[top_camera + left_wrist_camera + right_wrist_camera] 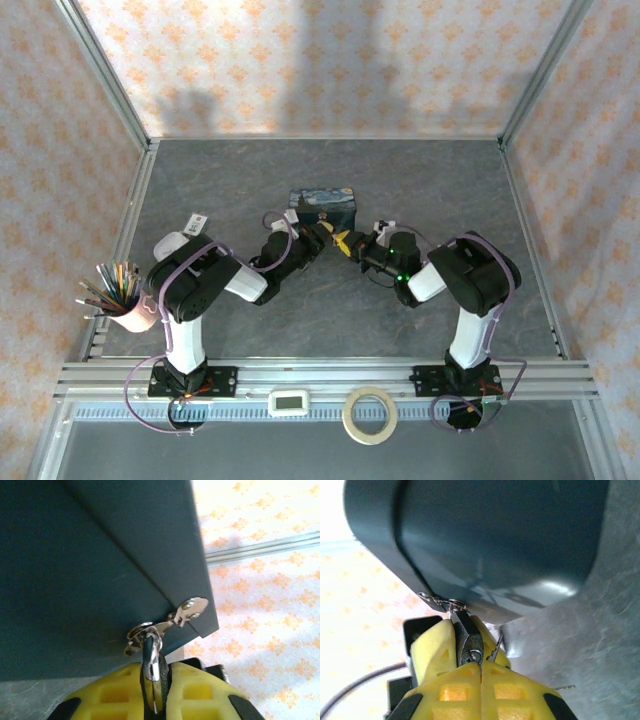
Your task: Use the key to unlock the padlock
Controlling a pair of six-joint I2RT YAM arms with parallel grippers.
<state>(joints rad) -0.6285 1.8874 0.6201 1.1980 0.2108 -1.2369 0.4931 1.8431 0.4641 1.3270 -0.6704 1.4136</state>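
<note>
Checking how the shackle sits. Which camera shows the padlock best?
Left wrist: the padlock, pinched by the left gripper, has its shackle through the hasp of the tin. Right wrist shows the padlock as a dark sliver; top external shows it too small to judge.

Blue starry tin box (323,207) mid grey table (330,325); white tag (196,222) left of box; pink pencil cup (128,310) far left, nearer; white display unit (290,403) and tape roll (370,414) well nearer than box, on front rail.

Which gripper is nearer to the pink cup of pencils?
Left. The left gripper sits before the blue tin, on the side toward the cup; the right gripper faces it from farther off.
</note>
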